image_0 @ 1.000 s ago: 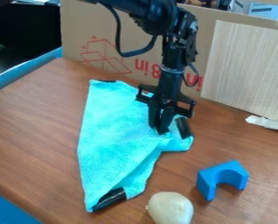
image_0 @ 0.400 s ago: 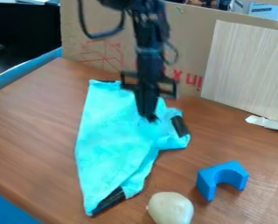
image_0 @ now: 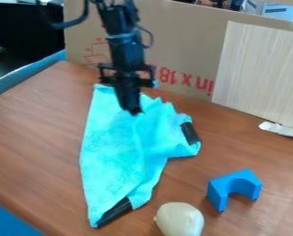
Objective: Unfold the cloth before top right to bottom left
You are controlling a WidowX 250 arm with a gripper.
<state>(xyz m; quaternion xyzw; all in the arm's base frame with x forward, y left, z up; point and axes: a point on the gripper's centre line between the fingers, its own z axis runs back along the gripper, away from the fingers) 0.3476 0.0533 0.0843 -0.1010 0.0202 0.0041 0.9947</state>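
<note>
The light blue cloth (image_0: 112,147) lies on the brown table (image_0: 32,124), left of the middle of the view. Its long way runs from the far end down to a thin tip near the bottom of the view. One corner sticks out to the right. Black patches sit on that corner (image_0: 190,133) and by the bottom tip (image_0: 114,211). The black gripper (image_0: 133,112) hangs down over the far part of the cloth. It is closed, but I cannot tell if it is pinching cloth.

Red print and a line drawing are on the cardboard (image_0: 173,41) at the back, and the letters are upside down. The gripper hides part of the cloth and cardboard. The pale round thing (image_0: 179,221) is cut off at the bottom. A blue block (image_0: 235,184) with a curved gap sits to the right of the cloth, apart from it.
</note>
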